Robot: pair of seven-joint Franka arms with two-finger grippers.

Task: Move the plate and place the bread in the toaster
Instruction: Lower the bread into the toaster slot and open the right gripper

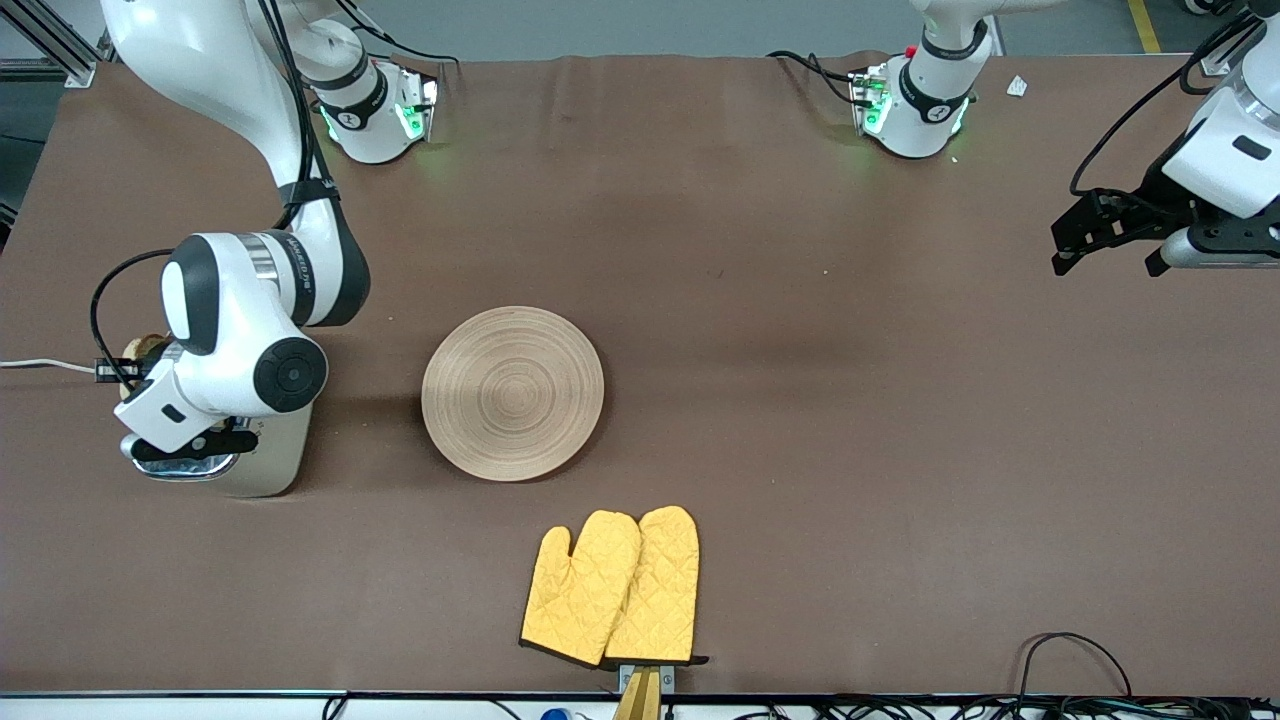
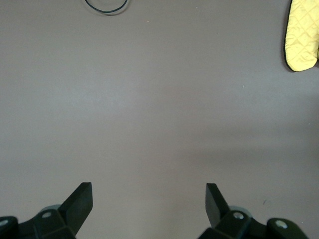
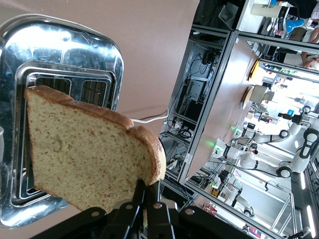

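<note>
A: Currently, where is the bread?

B: The bread is held in the air by the right gripper, directly over the toaster. The jaws are clamped on the slice at its crust edge. In the right wrist view, the slice hangs above the chrome top and its two slots.

A: State the toaster's location.

B: The toaster stands at the right arm's end of the table, at about 9 o'clock from the plate in the front view. The right arm's wrist covers most of it. A white cord runs from it toward the table edge.

A: And the plate?

B: The plate lies flat near the table's middle, well apart from the toaster, with nothing on it.

A: Report the left gripper.

B: The left arm waits. Its gripper hangs over bare brown table surface at the left arm's end, at about 2 o'clock from the plate. Its jaws are spread wide apart and hold nothing.

A: Other items?

B: A pair of yellow oven mitts lies at about 5 o'clock from the plate, nearer to the front camera, beside the table's edge.
</note>
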